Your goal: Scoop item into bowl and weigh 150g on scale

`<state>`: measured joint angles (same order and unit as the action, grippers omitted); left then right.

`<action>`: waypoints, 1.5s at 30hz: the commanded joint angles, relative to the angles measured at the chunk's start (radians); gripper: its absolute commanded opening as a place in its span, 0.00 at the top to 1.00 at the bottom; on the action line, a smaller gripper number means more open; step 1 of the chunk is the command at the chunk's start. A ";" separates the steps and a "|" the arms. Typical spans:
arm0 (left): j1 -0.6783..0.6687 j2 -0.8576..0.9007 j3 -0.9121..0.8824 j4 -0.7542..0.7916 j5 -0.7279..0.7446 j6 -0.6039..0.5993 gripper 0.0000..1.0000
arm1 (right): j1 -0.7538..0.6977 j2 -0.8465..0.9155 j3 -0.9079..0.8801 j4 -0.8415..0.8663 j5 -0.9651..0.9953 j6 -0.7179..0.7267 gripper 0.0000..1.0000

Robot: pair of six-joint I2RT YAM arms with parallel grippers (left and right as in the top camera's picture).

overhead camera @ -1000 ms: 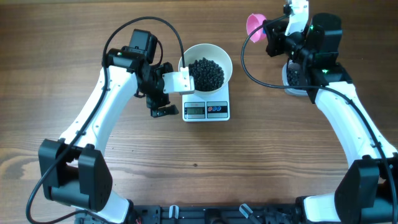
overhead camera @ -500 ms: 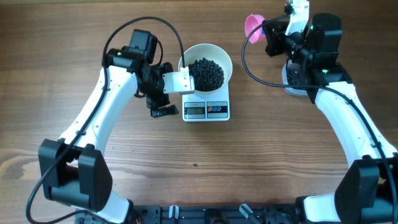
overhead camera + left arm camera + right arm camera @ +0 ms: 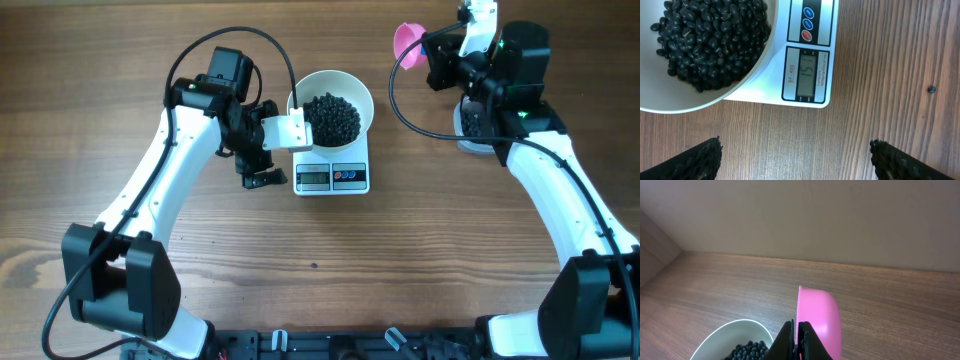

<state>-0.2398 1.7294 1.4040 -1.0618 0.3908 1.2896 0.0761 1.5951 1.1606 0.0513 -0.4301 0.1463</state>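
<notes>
The white bowl point(image 3: 332, 108) stands on the scale point(image 3: 333, 176) and holds a heap of black beans point(image 3: 331, 116). In the left wrist view the bowl point(image 3: 752, 65) with its beans point(image 3: 710, 40) covers most of the scale point(image 3: 810, 75), whose display appears to read 151. My left gripper point(image 3: 262, 168) hangs open just left of the scale, fingers point(image 3: 697, 160) wide over bare wood. My right gripper point(image 3: 437, 52) is raised at the back right, shut on the pink scoop point(image 3: 409, 40). The scoop point(image 3: 820, 320) sits tilted on edge above the table, the bowl point(image 3: 725, 337) down to its left.
A clear tub of beans point(image 3: 472, 125) stands at the right, mostly hidden under my right arm. One stray bean point(image 3: 932, 90) lies on the wood in front of the scale. A wall rises behind the table's far edge.
</notes>
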 commanded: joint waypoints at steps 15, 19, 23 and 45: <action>0.006 -0.013 0.000 -0.001 0.012 0.016 0.00 | 0.099 0.059 0.004 0.039 -0.196 0.154 0.96; 0.006 -0.013 0.000 -0.001 0.012 0.016 0.00 | 0.131 0.085 0.004 0.050 -0.196 0.086 0.96; 0.006 -0.013 0.000 -0.001 0.012 0.016 0.00 | 0.132 0.097 0.004 0.055 -0.200 0.091 0.95; 0.006 -0.013 0.000 -0.001 0.012 0.016 0.00 | 0.076 0.097 0.004 0.278 -0.007 0.095 0.96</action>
<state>-0.2398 1.7294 1.4040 -1.0622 0.3908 1.2896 0.1955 1.6833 1.1606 0.3157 -0.5484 0.2504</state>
